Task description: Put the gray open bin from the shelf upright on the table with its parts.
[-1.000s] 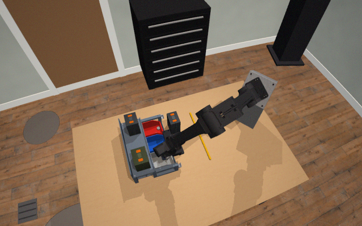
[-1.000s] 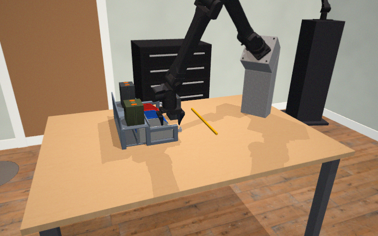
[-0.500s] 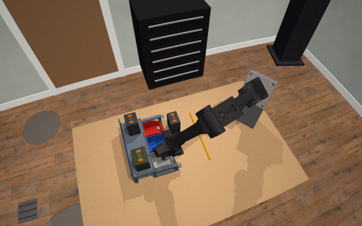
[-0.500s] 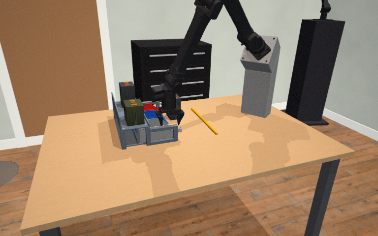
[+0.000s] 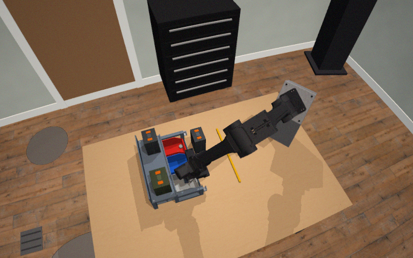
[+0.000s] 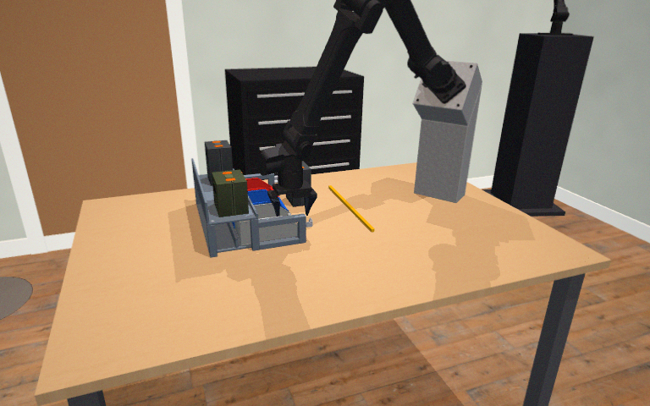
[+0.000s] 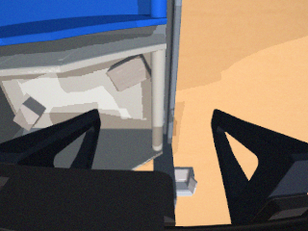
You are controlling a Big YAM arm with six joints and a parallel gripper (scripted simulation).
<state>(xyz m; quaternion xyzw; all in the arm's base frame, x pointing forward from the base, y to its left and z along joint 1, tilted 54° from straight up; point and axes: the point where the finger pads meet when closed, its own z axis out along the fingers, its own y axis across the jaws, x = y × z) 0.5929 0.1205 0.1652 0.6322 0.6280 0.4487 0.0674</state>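
Hovering, the claw (image 5: 191,179) (image 6: 292,211) (image 7: 155,115) spreads wide over the smooth, slope-walled gray bin (image 5: 184,184) (image 6: 269,211) (image 7: 72,82), blocky parts (image 7: 127,73) inside, blue bin (image 5: 177,162) (image 6: 260,196) (image 7: 82,21) toward twelve o'clock from above.

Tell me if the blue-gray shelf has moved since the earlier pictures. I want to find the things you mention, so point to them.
No. The blue-gray shelf (image 5: 154,162) (image 6: 255,234) (image 7: 174,58) sits just as far from the left edge of the table (image 5: 115,224) (image 6: 143,306) (image 7: 241,72) in the top view.
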